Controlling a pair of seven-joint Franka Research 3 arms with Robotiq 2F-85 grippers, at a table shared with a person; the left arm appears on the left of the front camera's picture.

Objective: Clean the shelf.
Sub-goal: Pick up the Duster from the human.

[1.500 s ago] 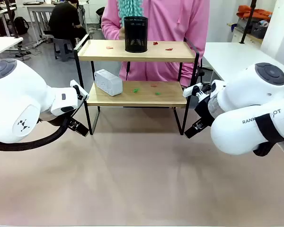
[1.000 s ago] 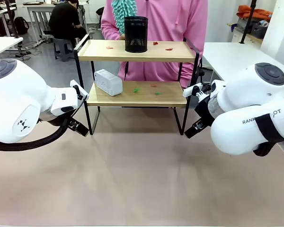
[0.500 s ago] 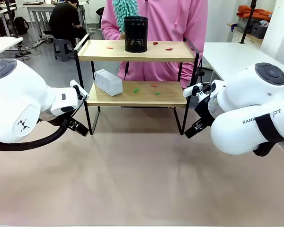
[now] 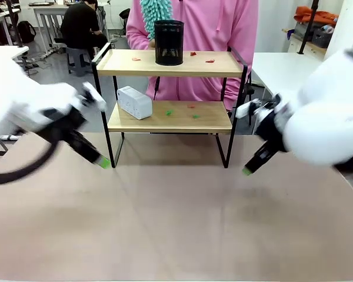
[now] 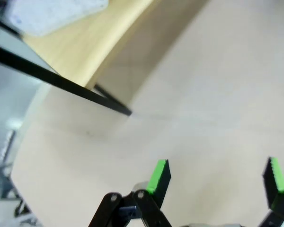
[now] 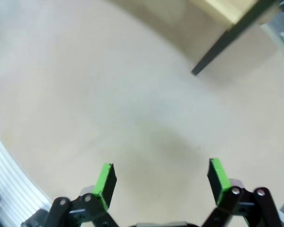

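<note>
The two-tier shelf of light wooden boards in a thin black metal frame stands at the far middle of the beige desk, directly in front of a person in a pink hooded top. A black mesh cylindrical cup stands upright on the top board, near the middle, with a few small red scraps lying near it on the same board. On the lower board a white rectangular box sits at the left end, and small green scraps lie near the middle. The person holds a teal fluffy duster up behind the cup.

The left end effector hangs low over the desk just outside the shelf's front left leg, its arm blurred in the front view. In the left wrist view its green-padded fingers stand spread wide apart with nothing between them, above bare desk, with the shelf's leg and lower board ahead.

The right end effector hangs low just outside the front right leg, also blurred. In the right wrist view its fingers are likewise spread wide and hold nothing, with bare desk below and the shelf's black leg at the upper right.
</note>
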